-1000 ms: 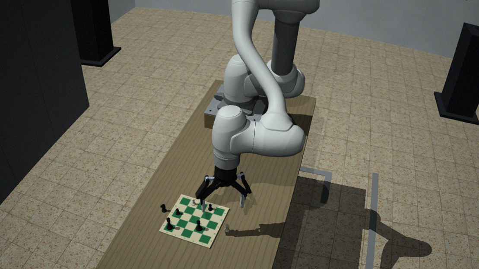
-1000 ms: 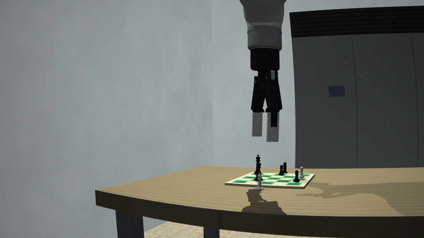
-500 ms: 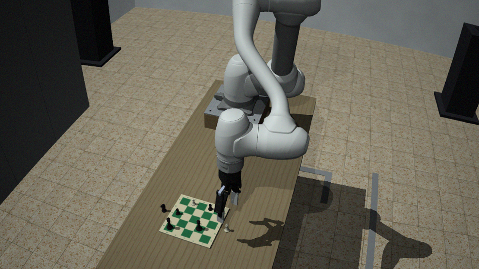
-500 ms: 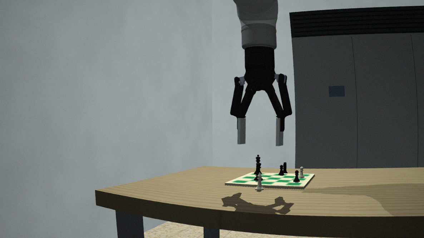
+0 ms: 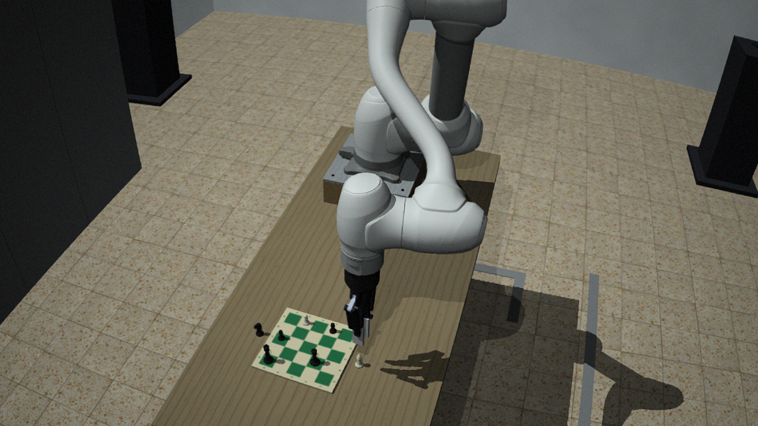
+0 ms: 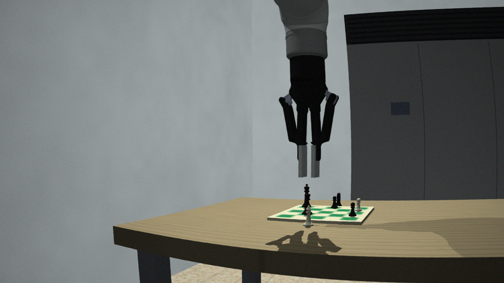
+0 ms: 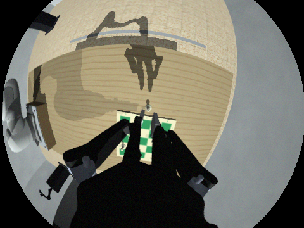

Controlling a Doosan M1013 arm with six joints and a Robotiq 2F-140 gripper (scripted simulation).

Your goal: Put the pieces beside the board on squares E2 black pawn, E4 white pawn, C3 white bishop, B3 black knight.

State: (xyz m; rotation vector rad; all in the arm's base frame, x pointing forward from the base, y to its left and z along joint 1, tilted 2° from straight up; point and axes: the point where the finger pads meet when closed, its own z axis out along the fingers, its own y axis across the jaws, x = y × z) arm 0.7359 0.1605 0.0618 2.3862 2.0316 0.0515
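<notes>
Wooden table [image 6: 212, 234] under grey walls carries my board [image 5: 327, 380]. I see one white piece [image 5: 360, 361] upright on the wood just beside the board's edge, its type too small to tell, and one black piece [image 5: 259, 327] off the opposite edge. My gripper [image 6: 308, 172] hangs well above the white one, fingers [image 6: 302, 161] drawn nearly together on nothing. Several pieces stand on the squares.

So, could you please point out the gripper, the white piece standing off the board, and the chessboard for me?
gripper [image 6: 308, 172]: exterior view, midway between its narrowly spaced fingertips, nothing held.
white piece [image 5: 360, 361]: top view, its body, on the table beside the board.
chessboard [image 5: 293, 382]: top view, its near cream edge.
</notes>
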